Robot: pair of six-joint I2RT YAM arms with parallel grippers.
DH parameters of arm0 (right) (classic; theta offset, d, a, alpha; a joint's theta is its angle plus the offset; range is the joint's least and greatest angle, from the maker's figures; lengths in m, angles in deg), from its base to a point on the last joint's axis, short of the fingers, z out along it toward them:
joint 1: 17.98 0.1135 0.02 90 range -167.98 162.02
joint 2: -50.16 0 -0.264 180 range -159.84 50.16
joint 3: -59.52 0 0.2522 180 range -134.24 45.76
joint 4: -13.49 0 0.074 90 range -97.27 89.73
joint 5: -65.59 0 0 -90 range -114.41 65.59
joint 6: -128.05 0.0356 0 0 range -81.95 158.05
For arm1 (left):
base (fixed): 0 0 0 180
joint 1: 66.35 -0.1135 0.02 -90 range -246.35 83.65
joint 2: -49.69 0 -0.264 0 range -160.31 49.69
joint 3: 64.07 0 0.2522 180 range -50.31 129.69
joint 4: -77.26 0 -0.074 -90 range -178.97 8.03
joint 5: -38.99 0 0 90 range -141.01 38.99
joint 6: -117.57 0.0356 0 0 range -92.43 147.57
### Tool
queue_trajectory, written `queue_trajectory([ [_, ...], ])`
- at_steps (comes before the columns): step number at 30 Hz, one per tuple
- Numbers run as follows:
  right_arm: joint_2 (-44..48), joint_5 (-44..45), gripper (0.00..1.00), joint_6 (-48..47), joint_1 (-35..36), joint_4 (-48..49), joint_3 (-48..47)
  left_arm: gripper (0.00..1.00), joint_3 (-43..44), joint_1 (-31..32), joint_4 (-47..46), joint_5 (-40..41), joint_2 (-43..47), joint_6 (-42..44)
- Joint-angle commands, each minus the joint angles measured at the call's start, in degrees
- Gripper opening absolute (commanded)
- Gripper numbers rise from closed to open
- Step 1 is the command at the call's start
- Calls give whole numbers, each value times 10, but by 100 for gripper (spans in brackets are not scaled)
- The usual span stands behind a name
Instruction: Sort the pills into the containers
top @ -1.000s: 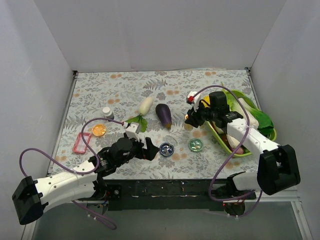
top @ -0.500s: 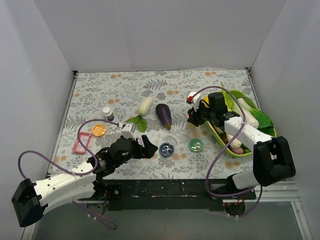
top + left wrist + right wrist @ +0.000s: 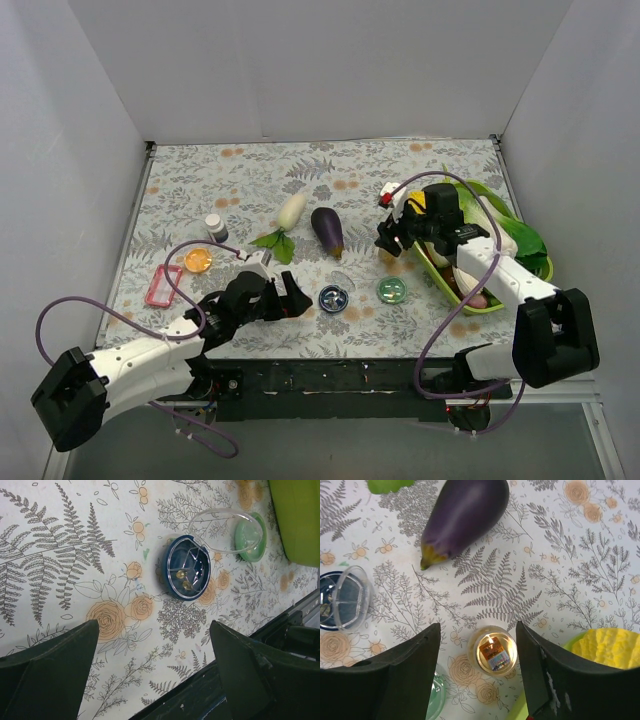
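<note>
Top external view, near edge of the tabletop: the left end effector (image 3: 290, 300) is released, its fingers spread wide. Just to its right is the silvery-blue tin (image 3: 333, 297), and the green-topped tin (image 3: 391, 290) lies beside that, toward the right edge. Farther in, the right end effector (image 3: 385, 240) hangs released with a finger on either side of the amber bottle (image 3: 492, 652), and the eggplant (image 3: 327, 230) lies just beyond, to the left.

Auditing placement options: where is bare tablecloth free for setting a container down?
Bare: the far strip behind the radish and eggplant. Crowded: near edge around the blue tin, green tin and left pincer.
</note>
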Motion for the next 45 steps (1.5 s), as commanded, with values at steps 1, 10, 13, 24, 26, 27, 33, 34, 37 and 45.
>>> queue_trajectory([
  [1, 41, -55, 69, -16, -2, -29, -20, 92, -7, -13, -50, -38, -16, -12],
  [10, -21, -170, 31, -25, 38, -122, -48, 67, -9, -20, -125, -120, -124, -31],
  [13, -46, -141, 25, -9, 55, -111, -45, 56, 6, -22, -136, -137, -166, -25],
  [24, -113, -104, 16, 4, 102, -126, -69, 45, 45, -24, -164, -155, -278, -15],
  [26, -113, -106, 16, 1, 108, -130, -70, 40, 49, -24, -161, -154, -289, -16],
  [27, -112, -109, 15, -2, 115, -132, -69, 39, 54, -24, -158, -154, -297, -18],
  [33, -111, -113, 14, -9, 132, -139, -70, 35, 63, -24, -160, -155, -318, -20],
  [34, -112, -116, 14, -13, 133, -142, -71, 35, 68, -24, -160, -153, -321, -20],
  [37, -113, -118, 14, -16, 140, -146, -71, 32, 76, -24, -157, -153, -328, -17],
  [45, -121, -116, 13, -27, 160, -164, -73, 28, 91, -24, -156, -155, -348, -18],
])
